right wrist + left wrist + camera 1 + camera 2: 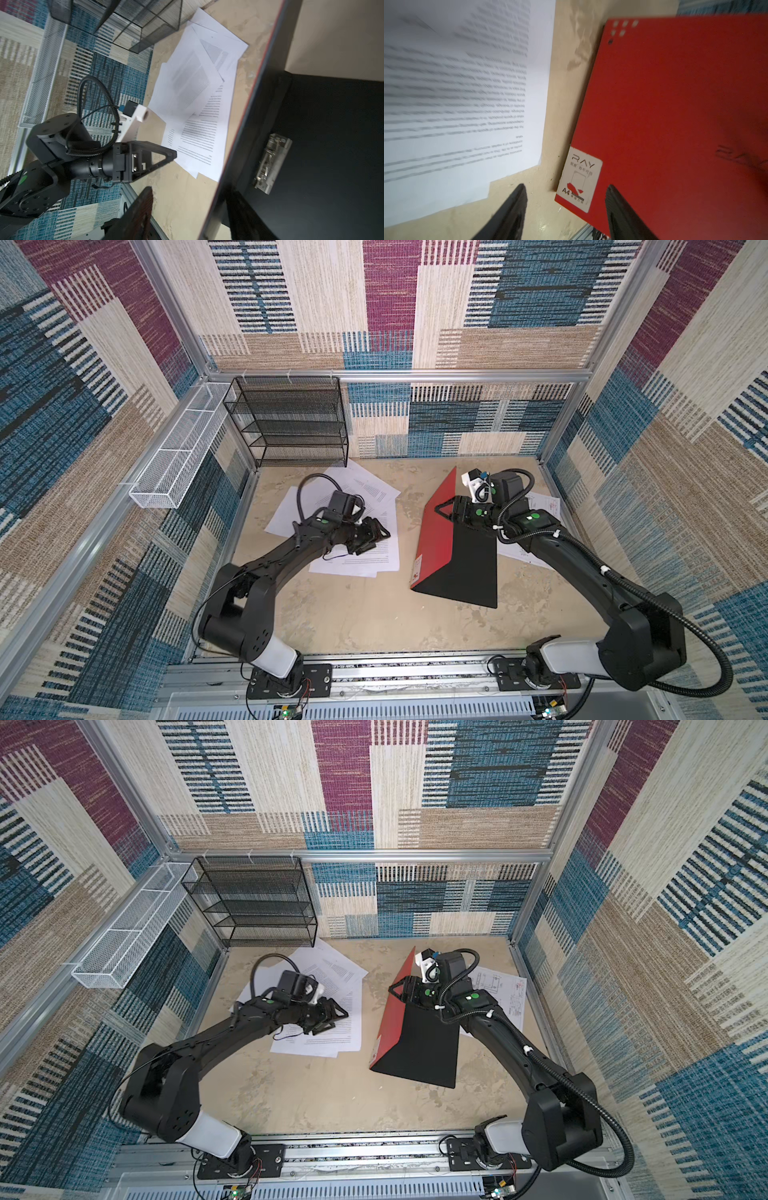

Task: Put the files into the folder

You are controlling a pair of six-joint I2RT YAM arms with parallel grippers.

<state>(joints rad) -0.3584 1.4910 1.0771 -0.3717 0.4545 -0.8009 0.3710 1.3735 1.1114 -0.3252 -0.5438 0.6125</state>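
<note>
The folder lies right of centre. Its red cover stands up steeply and its black inside lies flat with the metal clip showing. My right gripper is open at the cover's top edge, with that edge between its fingers and a gap on the outer side. Several files lie in a loose pile on the left, printed with text. My left gripper hovers open over them, holding nothing. One more sheet, with a line drawing, lies under the right arm.
A black wire-mesh rack stands at the back left corner. A white mesh basket hangs on the left wall. An aluminium rail carrying both arm bases runs along the front. Patterned walls close in three sides.
</note>
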